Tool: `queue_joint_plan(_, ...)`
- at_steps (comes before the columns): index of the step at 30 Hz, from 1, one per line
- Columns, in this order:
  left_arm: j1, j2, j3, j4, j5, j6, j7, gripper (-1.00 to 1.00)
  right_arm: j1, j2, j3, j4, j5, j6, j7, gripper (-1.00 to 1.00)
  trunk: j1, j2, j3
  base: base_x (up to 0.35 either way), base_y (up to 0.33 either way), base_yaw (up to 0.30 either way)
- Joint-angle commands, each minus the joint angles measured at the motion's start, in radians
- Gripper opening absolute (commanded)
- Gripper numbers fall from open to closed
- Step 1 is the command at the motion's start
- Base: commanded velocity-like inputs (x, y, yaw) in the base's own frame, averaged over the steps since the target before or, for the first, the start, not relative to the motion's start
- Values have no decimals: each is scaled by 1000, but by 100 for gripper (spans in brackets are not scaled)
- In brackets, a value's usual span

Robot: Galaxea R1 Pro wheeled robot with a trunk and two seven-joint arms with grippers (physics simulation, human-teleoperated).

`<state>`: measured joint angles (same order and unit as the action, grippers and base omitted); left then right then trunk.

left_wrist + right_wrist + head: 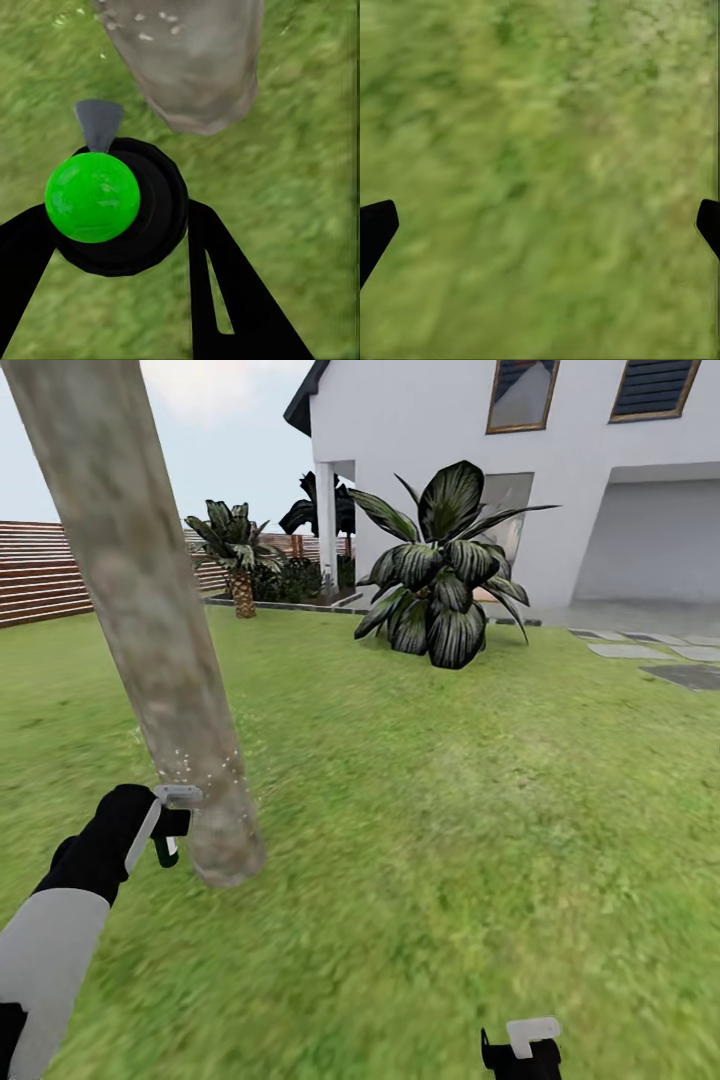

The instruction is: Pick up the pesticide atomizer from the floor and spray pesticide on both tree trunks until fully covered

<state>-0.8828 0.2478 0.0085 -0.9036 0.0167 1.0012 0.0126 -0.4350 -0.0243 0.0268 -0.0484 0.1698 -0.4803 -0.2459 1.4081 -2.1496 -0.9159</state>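
Note:
A thick mottled grey-brown tree trunk [150, 620] leans across the left of the head view and meets the lawn just ahead of my left hand. Pale specks dot its bark low down [205, 765]. My left gripper [165, 822] is shut on the pesticide atomizer [166, 849], a small bright green bottle held right beside the trunk's base. In the left wrist view the atomizer [94, 196] sits between black fingers [225, 300], its grey nozzle [99, 124] pointing toward the trunk [187, 67]. My right gripper [522, 1045] hangs open over grass [540, 225], holding nothing.
Green lawn [450, 780] spreads all around. A big dark-leaved plant [440, 570] stands ahead by a white house [480, 450]. A small palm [238, 555] and a slatted wooden fence [40, 570] lie far left. Grey stepping stones [630, 650] lie at the right.

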Motion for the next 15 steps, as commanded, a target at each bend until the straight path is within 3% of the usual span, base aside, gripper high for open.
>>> queue_joint_plan(1,-1,0,1,-1,1,7,1,-100,-1,0,2,1,10,0,-9,100,0,0,-1,161,-230,0)
queue_joint_plan(15,2,-1,1,0,2,10,1,-100,-1,0,3,1,10,0,-9,100,0,0,-1,8,-273,11)
